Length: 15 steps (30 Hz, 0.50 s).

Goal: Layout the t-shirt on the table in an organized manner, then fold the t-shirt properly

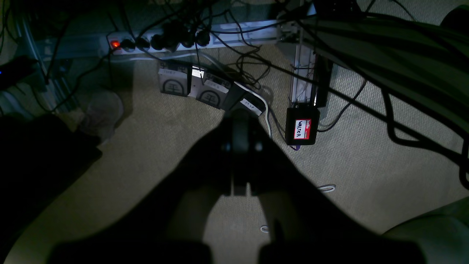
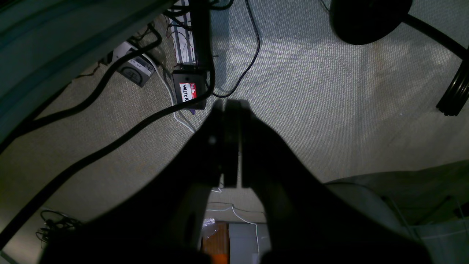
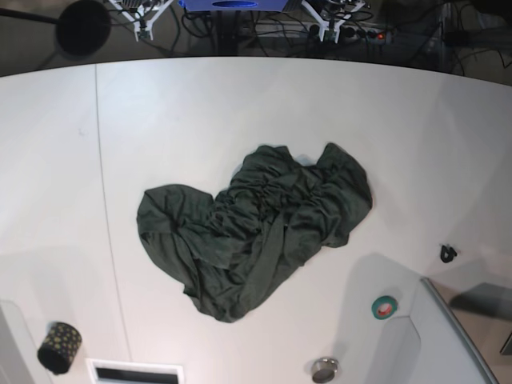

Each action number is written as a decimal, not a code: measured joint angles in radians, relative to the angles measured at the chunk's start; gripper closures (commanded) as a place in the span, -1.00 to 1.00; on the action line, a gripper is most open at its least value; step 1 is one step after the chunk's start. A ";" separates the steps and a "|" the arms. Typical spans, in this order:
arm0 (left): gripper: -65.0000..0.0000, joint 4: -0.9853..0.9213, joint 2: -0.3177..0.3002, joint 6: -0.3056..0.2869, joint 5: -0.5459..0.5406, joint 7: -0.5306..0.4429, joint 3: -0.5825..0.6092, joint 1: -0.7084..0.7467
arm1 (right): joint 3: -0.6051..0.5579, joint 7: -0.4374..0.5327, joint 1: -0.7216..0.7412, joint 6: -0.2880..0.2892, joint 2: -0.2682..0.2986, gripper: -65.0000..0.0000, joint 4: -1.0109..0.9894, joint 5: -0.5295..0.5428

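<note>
Crumpled t-shirt [image 3: 256, 228] on counter [image 3: 240, 112]: soft, light, best pinched at an edge; both fingers [image 1: 234, 146] [image 2: 229, 143] together, empty.

The dark green t-shirt [image 3: 256, 228] lies crumpled in a wrinkled, bunched heap near the middle of the broad white table [image 3: 200, 112], spread unevenly with folds gathered across it, just right of the table's thin seam line.

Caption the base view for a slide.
Crumpled dark green t-shirt lying in a heap on the white table, both grippers in view at the top edge.
</note>
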 measured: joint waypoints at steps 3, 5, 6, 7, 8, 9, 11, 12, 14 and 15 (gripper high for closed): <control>1.00 0.000 0.000 0.000 0.000 -0.001 0.002 0.000 | 0.000 0.000 0.000 0.000 0.000 0.98 -0.002 0.000; 1.00 0.000 -0.002 0.000 0.000 -0.003 0.002 0.000 | 0.000 0.000 0.000 0.000 0.000 0.98 -0.002 0.000; 1.00 0.000 -0.003 0.000 0.000 -0.003 0.002 0.000 | 0.000 0.000 0.000 0.000 0.000 0.98 -0.002 0.000; 1.00 0.000 -0.005 0.000 0.000 -0.003 0.002 0.000 | 0.000 0.000 0.000 0.000 0.000 0.98 -0.002 0.000; 1.00 0.000 -0.008 0.000 0.000 -0.003 0.002 0.000 | 0.000 0.000 0.000 0.000 0.000 0.98 -0.002 0.000; 1.00 0.000 -0.011 0.000 0.000 -0.003 0.002 0.001 | 0.000 0.000 0.000 0.000 0.000 0.98 -0.002 0.000; 1.00 0.000 -0.016 0.000 0.000 -0.004 0.002 0.003 | 0.000 0.000 0.000 0.000 0.000 0.98 -0.002 0.000; 1.00 0.000 -0.016 0.000 0.000 -0.003 0.002 0.003 | 0.000 0.000 0.000 0.000 0.000 0.98 -0.002 0.000; 1.00 0.000 -0.016 0.000 0.000 -0.003 0.002 0.003 | 0.000 0.000 0.000 0.000 0.000 0.98 -0.002 0.000; 1.00 0.000 -0.016 0.000 0.000 -0.003 0.002 0.003 | 0.000 0.000 0.000 0.000 0.000 0.98 -0.002 0.000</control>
